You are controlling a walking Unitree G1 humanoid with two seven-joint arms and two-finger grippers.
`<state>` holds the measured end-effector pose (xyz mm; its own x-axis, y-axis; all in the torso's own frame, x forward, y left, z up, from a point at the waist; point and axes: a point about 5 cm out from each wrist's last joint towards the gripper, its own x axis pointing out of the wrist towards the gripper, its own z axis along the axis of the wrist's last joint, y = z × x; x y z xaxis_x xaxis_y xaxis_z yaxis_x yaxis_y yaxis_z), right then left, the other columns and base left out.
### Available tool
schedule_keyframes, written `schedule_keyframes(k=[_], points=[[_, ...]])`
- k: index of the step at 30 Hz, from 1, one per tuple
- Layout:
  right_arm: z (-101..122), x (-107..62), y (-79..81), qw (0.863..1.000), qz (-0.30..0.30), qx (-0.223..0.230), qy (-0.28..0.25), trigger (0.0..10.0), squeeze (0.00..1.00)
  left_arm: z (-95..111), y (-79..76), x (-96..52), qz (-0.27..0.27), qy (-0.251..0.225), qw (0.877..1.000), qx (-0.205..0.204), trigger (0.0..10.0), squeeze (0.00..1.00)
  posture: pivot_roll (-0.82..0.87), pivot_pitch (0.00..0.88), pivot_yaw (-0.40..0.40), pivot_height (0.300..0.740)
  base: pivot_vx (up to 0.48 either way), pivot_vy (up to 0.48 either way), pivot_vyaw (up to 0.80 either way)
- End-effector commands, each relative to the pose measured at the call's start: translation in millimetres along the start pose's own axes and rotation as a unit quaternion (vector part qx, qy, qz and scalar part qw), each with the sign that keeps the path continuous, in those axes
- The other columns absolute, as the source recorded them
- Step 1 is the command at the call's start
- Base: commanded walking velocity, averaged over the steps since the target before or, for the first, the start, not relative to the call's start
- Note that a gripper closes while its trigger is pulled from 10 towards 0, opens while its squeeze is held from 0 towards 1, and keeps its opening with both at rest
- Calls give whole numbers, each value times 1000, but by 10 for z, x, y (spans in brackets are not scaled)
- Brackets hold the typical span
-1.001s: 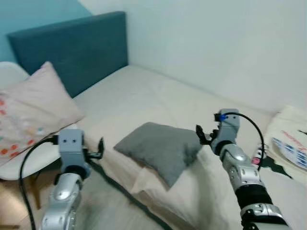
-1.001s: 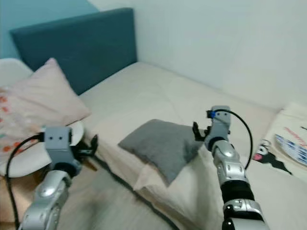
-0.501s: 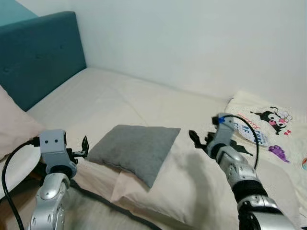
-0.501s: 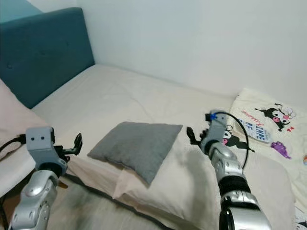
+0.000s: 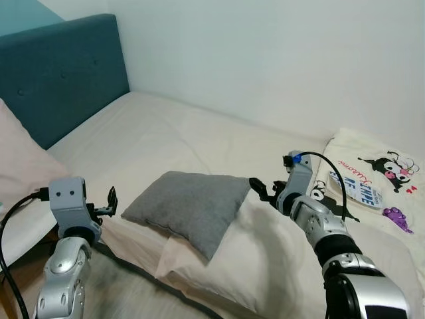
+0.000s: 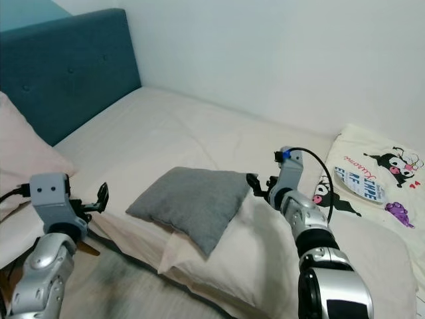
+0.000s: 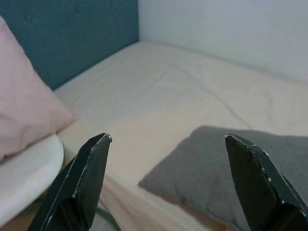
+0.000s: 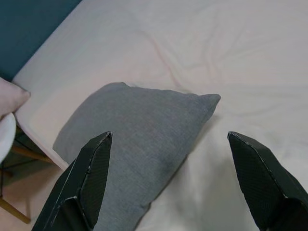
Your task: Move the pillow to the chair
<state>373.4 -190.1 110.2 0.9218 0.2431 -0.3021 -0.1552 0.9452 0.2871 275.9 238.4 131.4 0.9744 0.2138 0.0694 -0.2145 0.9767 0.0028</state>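
- The grey pillow lies flat on the bed, near its front edge.
- Left hand, released, hovers at the pillow's 9 o'clock corner.
- Right hand, released, hovers at its 2 o'clock corner.
- White chair sits beside the bed, holding a pink pillow.

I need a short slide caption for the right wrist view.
Open right pincer poised above the grey pillow on the bed.

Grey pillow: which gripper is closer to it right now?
Right, by a little. The right gripper hangs open just off the grey pillow's far right corner. The left gripper is open beside its left end, off the bed edge, with a slightly wider gap. Neither touches it.
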Motion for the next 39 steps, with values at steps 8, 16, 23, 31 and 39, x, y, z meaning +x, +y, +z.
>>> schedule_keyframes(k=[8, 16, 23, 31, 39], points=[[-53, 56, 155, 999, 41, 28, 5, 10000, 0, 63, 90, 10, -7, -7, 1000, 2, 10000, 0, 60, 0, -41, 626, 0, 0, 0], [-72, 83, 286, 995, 81, 56, -17, 10000, 0, 178, 28, 70, -24, -22, 999, 6, 10000, 0, 73, 1, -36, 596, 0, 0, 0], [34, 114, 371, 993, 92, 68, -41, 10000, 0, 352, -13, 124, -41, -46, 998, 7, 10000, 0, 79, 50, -32, 571, 0, 0, 0], [207, 131, 303, 996, 35, 58, -64, 10000, 0, 498, -64, 103, -72, -62, 995, 18, 10000, 0, 88, 86, -33, 536, 0, 0, 0], [304, 82, 118, 991, -36, 94, -92, 10000, 0, 512, -118, 69, -88, -62, 994, 23, 10000, 0, 81, 86, -32, 507, 0, 0, 0]])
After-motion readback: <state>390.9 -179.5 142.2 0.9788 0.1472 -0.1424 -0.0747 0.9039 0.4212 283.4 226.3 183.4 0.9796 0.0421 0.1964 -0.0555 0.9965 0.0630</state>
